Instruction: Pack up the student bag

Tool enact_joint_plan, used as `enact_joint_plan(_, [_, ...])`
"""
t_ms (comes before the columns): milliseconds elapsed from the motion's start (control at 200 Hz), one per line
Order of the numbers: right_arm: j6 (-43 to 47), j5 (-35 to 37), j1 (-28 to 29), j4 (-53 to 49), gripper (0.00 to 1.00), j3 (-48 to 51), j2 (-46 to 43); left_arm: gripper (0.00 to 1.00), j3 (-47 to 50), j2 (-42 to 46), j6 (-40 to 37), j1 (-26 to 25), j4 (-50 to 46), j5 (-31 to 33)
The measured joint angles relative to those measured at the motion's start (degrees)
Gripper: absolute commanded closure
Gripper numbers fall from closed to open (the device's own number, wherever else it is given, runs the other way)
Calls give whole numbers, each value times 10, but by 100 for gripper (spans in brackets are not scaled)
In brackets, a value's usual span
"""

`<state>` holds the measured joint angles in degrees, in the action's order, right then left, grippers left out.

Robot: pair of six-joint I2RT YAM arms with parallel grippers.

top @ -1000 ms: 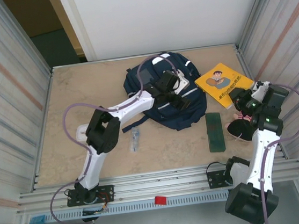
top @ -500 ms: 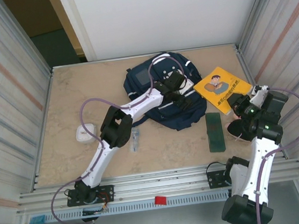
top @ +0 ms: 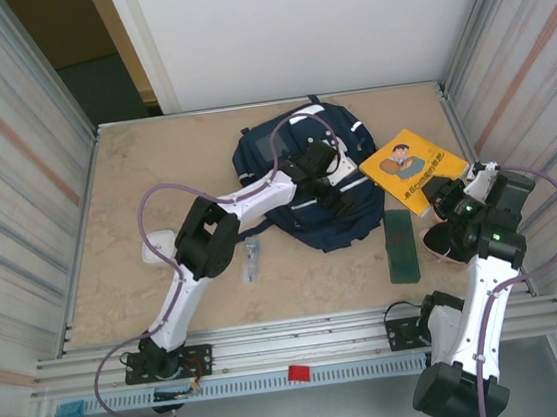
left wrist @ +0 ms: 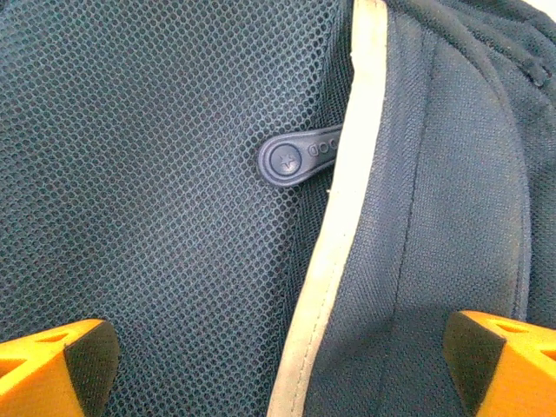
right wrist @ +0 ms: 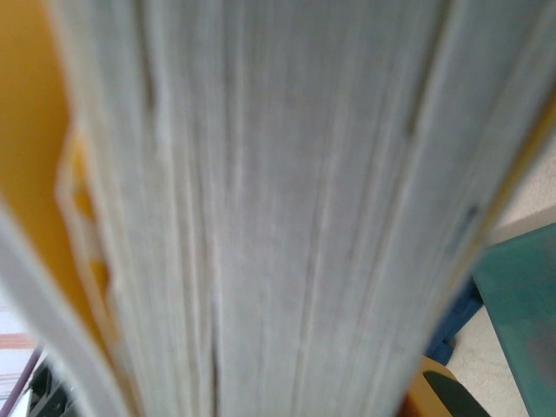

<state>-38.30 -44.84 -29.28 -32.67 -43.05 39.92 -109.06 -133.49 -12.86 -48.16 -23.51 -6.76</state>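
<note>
Count from the top view:
- One student bag [top: 340,220], navy, lying at the middle-back of the bench [top: 154,172].
- One yellow book [top: 410,165] just right of the bag.
- One green pencil case [top: 400,245] in front of the book.
- One small clear bottle [top: 252,261] near the bag's front left.
- One white object [top: 157,249] beside the left arm, too small for us to name.
- Two grippers.

The left gripper [top: 328,185] sits over the bag, released. In its wrist view the orange fingertips [left wrist: 52,369] stand far apart and are cut off at the lower corners. Between them we see mesh, pale trim and one dark pull tab [left wrist: 298,159].

The right gripper [top: 444,194] is clenched on the book's near corner. Its wrist view gives us blurred page edges.

The left arm covers part of the bag. A dark item [top: 441,240] by the right arm is partly hidden, and we cannot identify it.
</note>
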Motion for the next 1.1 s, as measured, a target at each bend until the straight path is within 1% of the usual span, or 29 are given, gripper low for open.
enact_joint_plan(185, [0, -1, 0, 0, 100, 3, -1, 1, 31, 23, -13, -14, -1, -27])
enact_joint_plan(391, [0, -2, 0, 1, 100, 6, -2, 1, 69, 49, -14, -17, 16, -64])
enact_joint_plan(606, [-1, -2, 0, 3, 100, 10, -2, 1, 77, 69, 10, -19, 44, -98])
enact_joint_plan(772, [-2, -2, 0, 5, 100, 10, -3, 1, 77, 73, 29, -26, 67, -98])
enact_joint_plan(917, [-2, -1, 0, 5, 100, 10, -3, 1, 73, 72, 37, -30, 64, -95])
enact_joint_plan(1097, [-2, 3, 0, 4, 100, 10, -5, 1, 45, 55, 39, -34, 46, -73])
